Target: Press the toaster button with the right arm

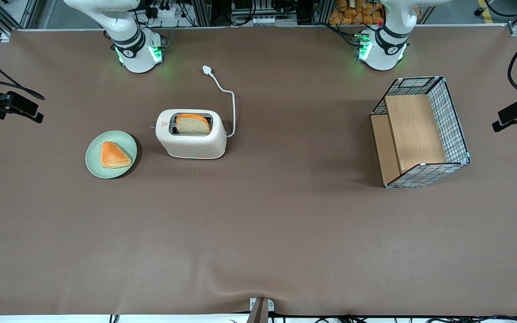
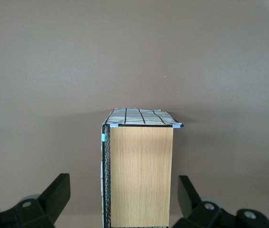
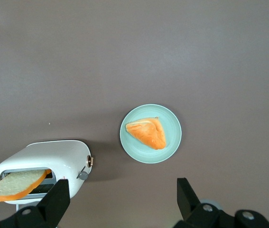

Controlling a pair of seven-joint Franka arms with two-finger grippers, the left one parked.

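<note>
Green plate (image 1: 111,154), wire basket (image 1: 421,131)

A wide table (image 1: 285,233) is covered by a plain brown cloth, evenly lit from above, while aluminium framing (image 1: 7,18), tangled cables (image 1: 258,9) and black camera mounts (image 1: 11,105) are seen along its edges.

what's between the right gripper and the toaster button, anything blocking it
Nothing visible blocks it. The gripper hangs open high above the table, and the toaster button sticks out uncovered from the toaster end facing the green plate, which sits apart.
</note>
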